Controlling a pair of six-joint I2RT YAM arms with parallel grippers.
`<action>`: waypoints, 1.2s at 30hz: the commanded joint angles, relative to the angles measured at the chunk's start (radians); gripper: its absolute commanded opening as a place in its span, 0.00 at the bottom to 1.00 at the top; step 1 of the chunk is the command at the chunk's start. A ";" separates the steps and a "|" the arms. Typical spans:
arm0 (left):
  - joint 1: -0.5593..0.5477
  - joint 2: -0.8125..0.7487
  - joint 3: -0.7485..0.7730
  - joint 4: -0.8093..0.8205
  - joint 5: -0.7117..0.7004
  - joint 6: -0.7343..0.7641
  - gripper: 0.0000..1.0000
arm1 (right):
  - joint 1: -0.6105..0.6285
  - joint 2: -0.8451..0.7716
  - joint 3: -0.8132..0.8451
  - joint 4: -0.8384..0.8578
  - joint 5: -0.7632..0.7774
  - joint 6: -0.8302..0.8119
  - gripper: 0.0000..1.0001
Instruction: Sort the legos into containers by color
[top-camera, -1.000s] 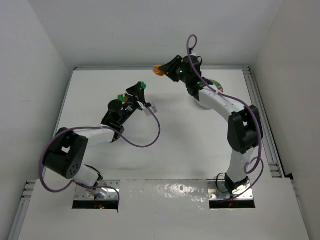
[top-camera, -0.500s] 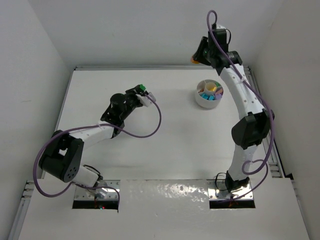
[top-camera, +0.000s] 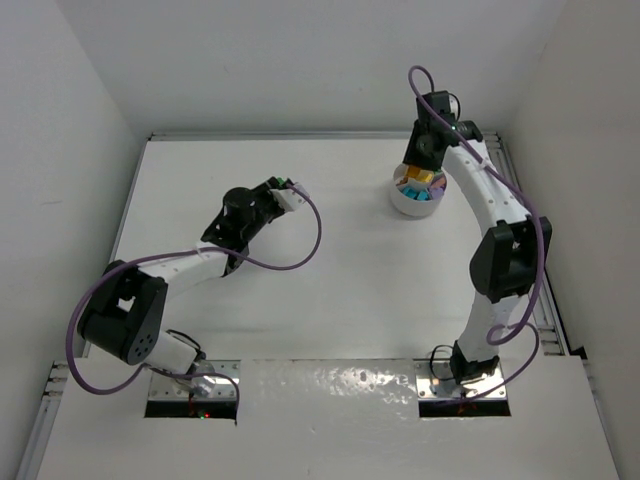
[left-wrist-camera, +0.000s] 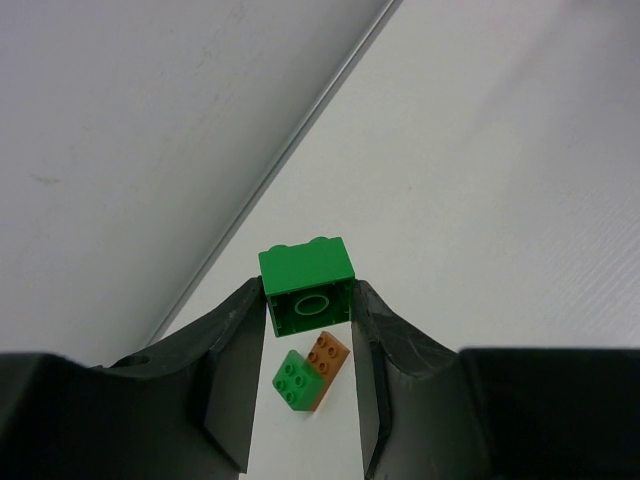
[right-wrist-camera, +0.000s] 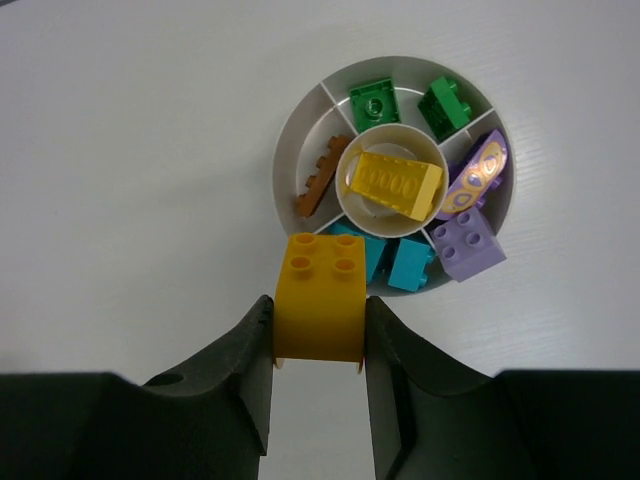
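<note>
My left gripper (left-wrist-camera: 308, 300) is shut on a green lego (left-wrist-camera: 307, 280) and holds it above the table, hollow underside towards the camera. Under it, a small green lego (left-wrist-camera: 292, 381) and an orange-brown lego (left-wrist-camera: 327, 358) lie touching on the table. My right gripper (right-wrist-camera: 320, 322) is shut on an orange-yellow lego (right-wrist-camera: 320, 295) just above the near rim of the white dish (right-wrist-camera: 288, 160). The dish holds two green legos (right-wrist-camera: 375, 100), a brown one (right-wrist-camera: 320, 180), purple ones (right-wrist-camera: 465, 243), teal ones (right-wrist-camera: 410, 262) and a yellow one (right-wrist-camera: 398, 183) in the centre cup.
In the top view the dish (top-camera: 413, 206) stands at the back right under the right gripper (top-camera: 420, 172). The left gripper (top-camera: 284, 188) is at the back centre-left. White walls enclose the table; a metal rail (top-camera: 520, 220) runs along its right edge.
The right arm has swung from high near the back wall down over the dish, still holding the orange-yellow lego. The left gripper has shifted slightly, still holding the green lego.
</note>
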 joint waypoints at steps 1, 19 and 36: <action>-0.006 -0.028 0.032 0.008 -0.013 -0.034 0.00 | -0.029 -0.047 -0.014 0.057 0.025 -0.014 0.00; -0.006 -0.026 0.031 0.010 -0.025 -0.021 0.00 | -0.093 0.049 0.030 0.086 -0.101 0.031 0.00; -0.006 -0.031 0.023 0.028 -0.051 -0.020 0.00 | -0.141 0.072 -0.011 0.085 -0.151 0.110 0.00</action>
